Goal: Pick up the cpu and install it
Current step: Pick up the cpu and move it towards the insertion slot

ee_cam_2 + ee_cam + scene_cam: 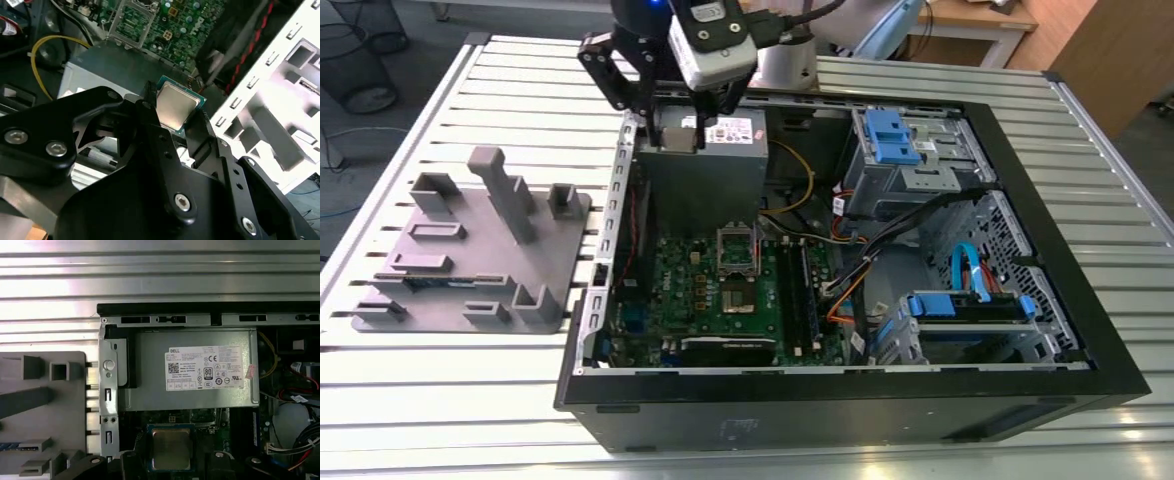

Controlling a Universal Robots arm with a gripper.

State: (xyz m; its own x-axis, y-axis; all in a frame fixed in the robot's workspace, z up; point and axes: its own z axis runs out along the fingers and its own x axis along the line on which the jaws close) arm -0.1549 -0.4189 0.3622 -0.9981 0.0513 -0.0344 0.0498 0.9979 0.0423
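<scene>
Claw (177, 111) clamped on the cpu (173, 104) by 2 opposite edges, hanging above the power supply (707, 170) in the exterior view, at 12 o'clock from the socket (736, 248)

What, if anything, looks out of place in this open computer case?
Nothing looks damaged or spilled. The small square silvery-topped cpu is in the air, held by the black gripper above the gray metal power supply box.
</scene>
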